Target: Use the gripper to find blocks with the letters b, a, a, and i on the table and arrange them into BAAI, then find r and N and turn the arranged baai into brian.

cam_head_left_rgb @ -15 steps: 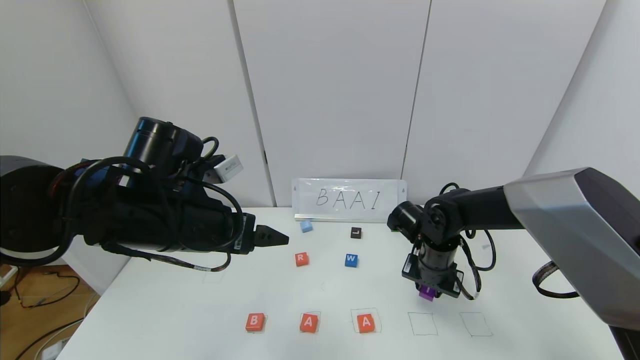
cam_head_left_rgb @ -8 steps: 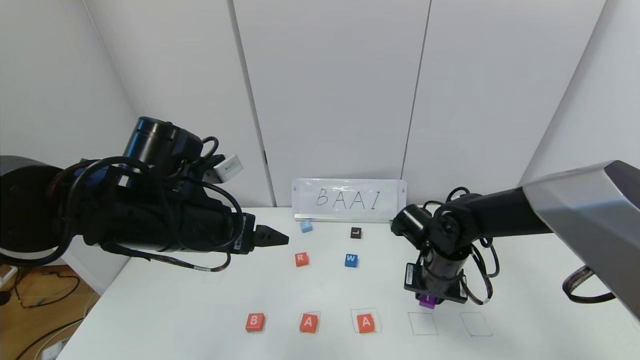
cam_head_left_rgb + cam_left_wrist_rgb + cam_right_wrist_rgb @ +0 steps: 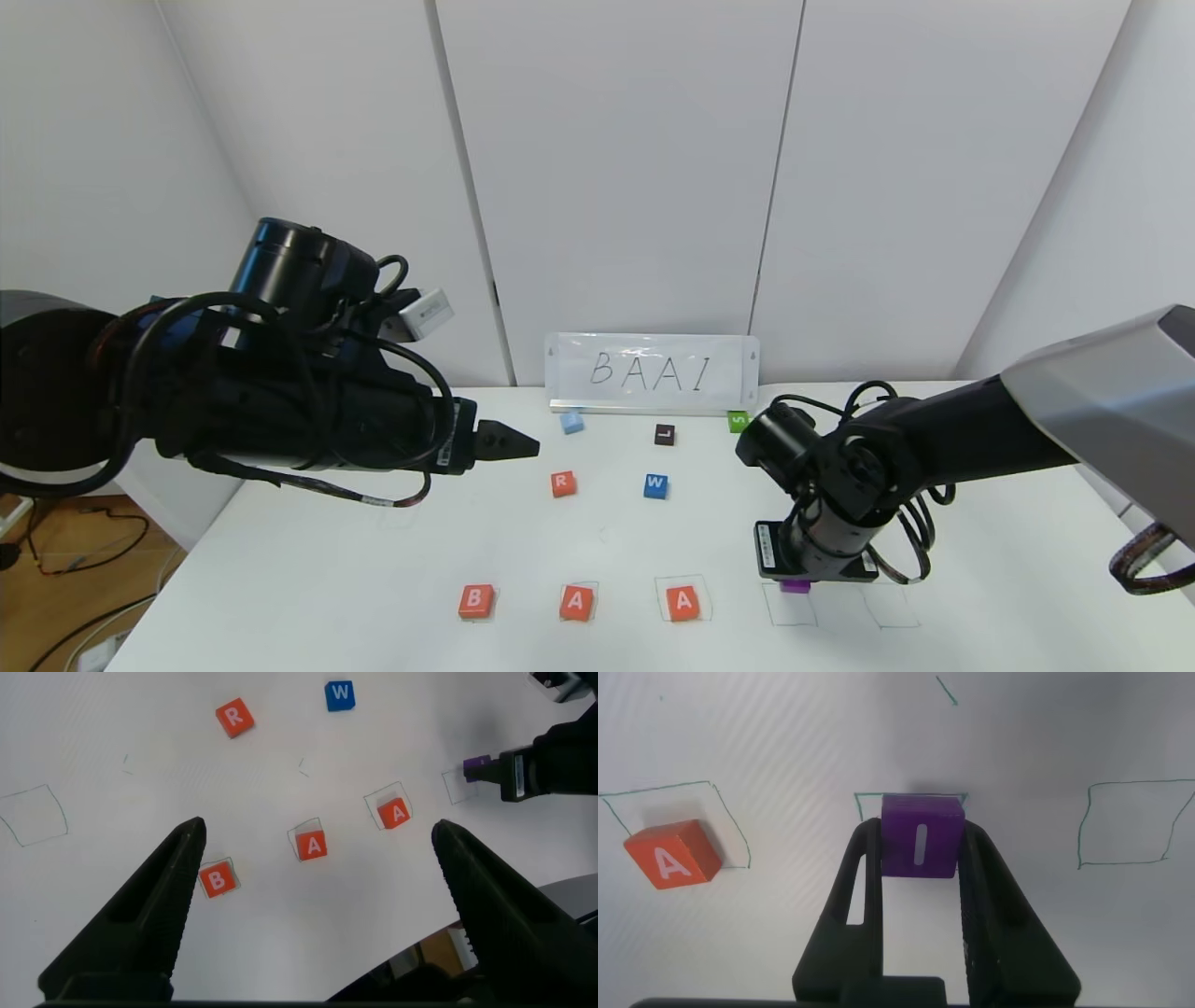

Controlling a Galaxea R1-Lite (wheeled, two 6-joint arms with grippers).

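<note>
Three orange-red cubes lie in a row near the table's front edge: B (image 3: 476, 601), A (image 3: 576, 602) and a second A (image 3: 683, 602), each in a pen-drawn square. My right gripper (image 3: 796, 581) is shut on the purple I cube (image 3: 921, 834), holding it low over the fourth drawn square (image 3: 790, 607), just right of the second A (image 3: 671, 855). The orange-red R cube (image 3: 562, 483) sits mid-table. My left gripper (image 3: 313, 873) hangs open and empty, high above the table's left side; its view shows B (image 3: 217, 879), both A's (image 3: 312, 844) and R (image 3: 234, 716).
A blue W cube (image 3: 656, 485), a dark L cube (image 3: 664, 434), a light blue cube (image 3: 571, 422) and a green cube (image 3: 738, 421) lie toward the back. A white sign reading BAAI (image 3: 652, 372) stands at the table's far edge. A fifth drawn square (image 3: 891, 608) is at the right.
The right arm has moved a little toward the front edge, carrying the purple I cube to the fourth square. The green cube behind it has come into sight. The left arm stayed still.
</note>
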